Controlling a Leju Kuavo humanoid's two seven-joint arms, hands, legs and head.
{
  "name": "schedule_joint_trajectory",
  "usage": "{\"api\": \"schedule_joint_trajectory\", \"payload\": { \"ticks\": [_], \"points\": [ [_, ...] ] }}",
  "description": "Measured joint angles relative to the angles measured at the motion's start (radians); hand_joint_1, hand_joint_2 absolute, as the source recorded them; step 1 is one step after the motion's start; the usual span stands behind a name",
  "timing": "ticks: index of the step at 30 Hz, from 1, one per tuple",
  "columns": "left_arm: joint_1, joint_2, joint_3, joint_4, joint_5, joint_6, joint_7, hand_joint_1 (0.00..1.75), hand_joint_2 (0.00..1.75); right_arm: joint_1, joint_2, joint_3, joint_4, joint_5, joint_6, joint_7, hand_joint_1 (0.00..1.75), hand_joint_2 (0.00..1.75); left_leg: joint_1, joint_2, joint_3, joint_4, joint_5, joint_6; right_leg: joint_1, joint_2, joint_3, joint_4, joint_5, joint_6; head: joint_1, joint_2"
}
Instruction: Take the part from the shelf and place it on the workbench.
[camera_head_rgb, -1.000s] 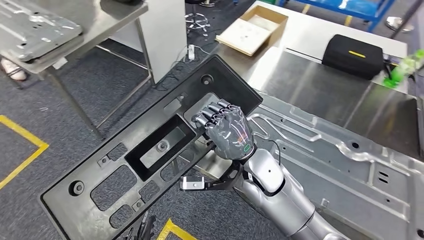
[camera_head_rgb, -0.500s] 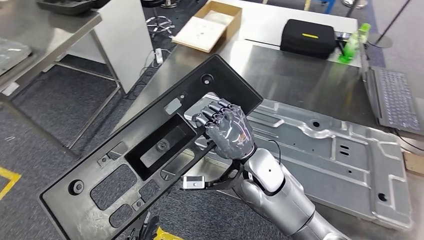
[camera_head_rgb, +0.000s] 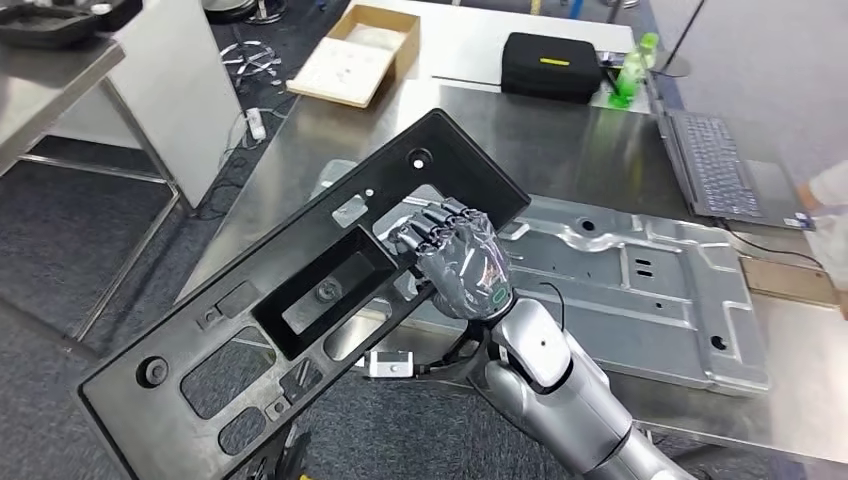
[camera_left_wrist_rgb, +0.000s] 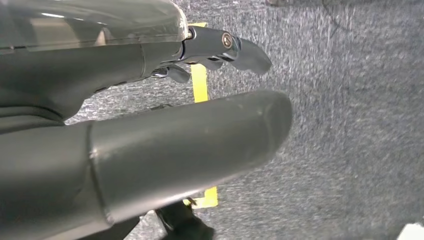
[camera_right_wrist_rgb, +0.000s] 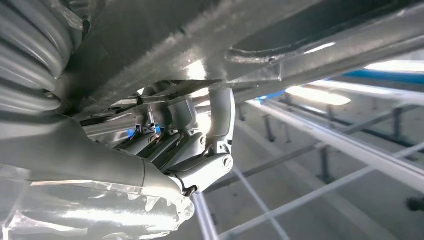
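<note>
Right hand grasps the long black plastic panel with cut-out openings at the edge of a cutout toward its far end | panel is tilted in the air, far end over the steel workbench (above a stamped silver metal sheet) | left hand holds nothing, fingers apart.

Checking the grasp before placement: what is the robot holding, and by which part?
The right hand grips the black panel by a bar at the edge of a cutout toward its far end. The left hand holds nothing.
</note>
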Motion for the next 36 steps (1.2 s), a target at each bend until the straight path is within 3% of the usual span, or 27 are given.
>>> {"api": "schedule_joint_trajectory", "payload": {
  "ticks": [1,2,4,5,7,8,10,12,14,15,16,17,18,20,21,23,25,27,30,31,32,33,36],
  "points": [
    [0.001,0.0,0.0,0.0,0.0,0.0,0.0,0.0,0.0,0.0,-0.001,-0.004,0.003,-0.003,0.0,0.001,1.75,1.75,0.0,0.013,0.0,0.0,-0.001,0.0,-0.003,-0.004,-0.017,0.034,-0.007,0.003,0.0,0.0],
    [0.001,0.001,0.0,0.0,0.0,0.0,0.0,0.0,0.0,0.0,-0.002,-0.007,0.006,-0.006,0.0,0.002,1.75,1.75,0.0,0.026,0.001,0.0,-0.003,0.0,-0.005,-0.007,-0.017,0.033,0.004,0.005,0.0,0.0],
    [0.0,0.0,-0.001,0.0,0.0,0.0,0.0,0.0,0.0,-0.001,-0.003,-0.011,0.009,-0.007,0.0,0.002,1.75,1.75,0.0,0.049,0.006,0.0,-0.007,-0.005,-0.007,-0.023,0.037,-0.067,0.065,0.002,0.0,0.0],
    [-0.001,0.0,-0.001,0.0,0.0,0.0,0.0,0.0,0.0,-0.002,-0.004,-0.013,0.009,-0.008,0.0,0.002,1.75,1.75,-0.002,0.059,0.009,0.001,-0.01,-0.009,-0.001,-0.045,0.071,-0.132,0.088,-0.002,0.0,0.0],
    [-0.004,0.001,-0.002,0.0,0.0,0.0,0.0,0.0,0.0,-0.006,-0.004,-0.015,0.01,-0.008,0.0,0.002,1.75,1.75,-0.007,0.075,0.014,0.001,-0.016,-0.019,0.01,-0.073,0.11,-0.21,0.107,-0.017,0.0,0.0],
    [-0.005,0.001,-0.002,0.0,0.0,0.0,-0.001,0.0,0.0,-0.007,-0.004,-0.017,0.012,-0.009,0.0,0.002,1.75,1.75,-0.01,0.084,0.017,-0.001,-0.018,-0.025,0.015,-0.074,0.111,-0.218,0.104,-0.024,0.0,0.0],
    [-0.006,0.0,-0.004,0.0,0.0,0.001,-0.002,0.0,0.0,-0.006,-0.004,-0.022,0.015,-0.01,0.0,0.002,1.75,1.75,-0.01,0.097,0.024,-0.003,-0.025,-0.036,0.014,-0.05,0.113,-0.224,0.106,-0.037,0.0,0.0],
    [-0.008,0.0,-0.007,0.0,-0.001,0.002,-0.003,0.0,0.0,-0.007,-0.003,-0.027,0.018,-0.009,-0.001,0.003,1.75,1.75,-0.006,0.068,0.016,0.031,-0.053,-0.044,0.008,-0.033,0.122,-0.236,0.111,-0.051,-0.001,0.0],
    [-0.007,0.0,-0.008,0.0,-0.002,0.004,-0.004,0.0,0.0,-0.009,0.0,-0.03,0.024,-0.007,-0.001,0.006,1.75,1.75,-0.003,0.018,-0.036,0.144,-0.11,-0.048,0.006,-0.017,0.127,-0.24,0.112,-0.062,-0.002,0.0],
    [-0.005,0.001,-0.008,0.0,-0.002,0.004,-0.004,0.0,0.0,-0.008,0.002,-0.03,0.028,-0.006,-0.001,0.007,1.75,1.75,-0.002,0.004,-0.071,0.21,-0.133,-0.049,0.007,-0.009,0.127,-0.239,0.111,-0.065,-0.002,0.0],
    [-0.002,0.001,-0.008,0.0,-0.001,0.004,-0.004,0.0,0.0,-0.007,0.003,-0.03,0.032,-0.004,-0.001,0.008,1.75,1.75,-0.002,-0.002,-0.099,0.255,-0.14,-0.05,0.008,-0.001,0.128,-0.237,0.109,-0.067,-0.002,0.0],
    [0.0,0.001,-0.008,0.0,-0.001,0.004,-0.004,0.0,0.0,-0.006,0.003,-0.03,0.037,-0.004,-0.001,0.009,1.75,1.75,-0.002,-0.004,-0.112,0.266,-0.127,-0.05,0.009,0.007,0.128,-0.234,0.107,-0.067,-0.002,0.0],
    [0.001,0.002,-0.008,0.0,-0.001,0.004,-0.004,0.0,0.0,-0.005,0.003,-0.031,0.041,-0.004,-0.002,0.009,1.75,1.75,-0.002,-0.004,-0.108,0.239,-0.097,-0.05,0.01,0.013,0.128,-0.23,0.104,-0.067,-0.002,0.0],
    [0.001,0.003,-0.009,0.0,-0.001,0.004,-0.004,0.0,0.0,-0.005,0.003,-0.034,0.048,-0.002,-0.003,0.011,1.75,1.75,-0.002,-0.008,-0.068,0.125,-0.023,-0.044,0.009,0.023,0.128,-0.221,0.097,-0.062,-0.002,0.0],
    [0.0,0.004,-0.01,0.0,-0.001,0.004,-0.004,0.0,0.0,-0.005,0.003,-0.036,0.052,0.001,-0.004,0.011,1.75,1.75,-0.003,-0.011,-0.048,0.071,-0.001,-0.04,0.011,0.026,0.125,-0.214,0.093,-0.059,-0.002,0.0],
    [0.0,0.004,-0.013,0.0,-0.001,0.004,-0.003,0.0,0.0,-0.005,0.003,-0.04,0.057,0.007,-0.006,0.011,1.75,1.75,-0.008,-0.017,-0.034,0.026,0.007,-0.032,0.011,0.03,0.116,-0.207,0.091,-0.049,-0.002,0.0],
    [0.001,0.003,-0.016,0.0,-0.001,0.006,-0.001,0.0,0.0,-0.004,0.003,-0.042,0.062,0.013,-0.006,0.011,1.75,1.75,-0.008,-0.017,-0.032,0.018,0.01,-0.024,0.01,0.032,0.112,-0.208,0.092,-0.038,-0.002,0.0],
    [-0.001,0.002,-0.018,0.0,0.0,0.009,0.002,0.0,0.0,-0.004,0.003,-0.046,0.064,0.012,-0.006,0.014,1.75,1.75,-0.004,-0.015,-0.026,0.007,0.016,-0.013,0.009,0.022,0.104,-0.184,0.074,-0.028,-0.002,0.0],
    [-0.003,0.001,-0.021,0.0,0.001,0.007,0.009,0.0,0.0,-0.006,0.003,-0.062,0.072,-0.025,0.001,0.027,1.75,1.75,-0.002,-0.011,-0.022,0.001,0.019,-0.003,0.003,0.002,0.029,-0.023,-0.007,-0.013,-0.001,0.0],
    [-0.002,0.001,-0.023,0.0,0.001,0.005,0.011,0.0,0.0,-0.006,0.002,-0.071,0.08,-0.047,0.007,0.03,1.75,1.75,-0.002,-0.01,-0.022,0.001,0.018,-0.003,0.0,0.0,0.003,0.03,-0.024,-0.009,-0.001,0.0],
    [-0.002,0.001,-0.024,0.0,0.001,0.002,0.012,0.0,0.0,-0.008,0.002,-0.081,0.09,-0.069,0.012,0.031,1.75,1.75,-0.002,-0.008,-0.022,0.002,0.018,-0.003,-0.003,-0.002,-0.01,0.052,-0.023,-0.006,-0.001,0.0],
    [-0.001,0.001,-0.026,0.0,0.001,-0.001,0.012,0.0,0.0,-0.012,0.0,-0.095,0.102,-0.091,0.018,0.028,1.75,1.75,-0.002,-0.008,-0.021,0.002,0.018,-0.003,-0.006,-0.004,-0.003,0.036,-0.003,-0.005,-0.001,0.0],
    [-0.002,0.001,-0.036,0.0,-0.003,-0.008,0.013,0.0,0.0,-0.033,-0.009,-0.139,0.137,-0.139,0.032,0.005,1.75,1.75,-0.003,-0.007,-0.019,0.003,0.016,-0.01,-0.007,-0.015,0.089,-0.151,0.085,-0.009,-0.001,0.0]
  ]
}}
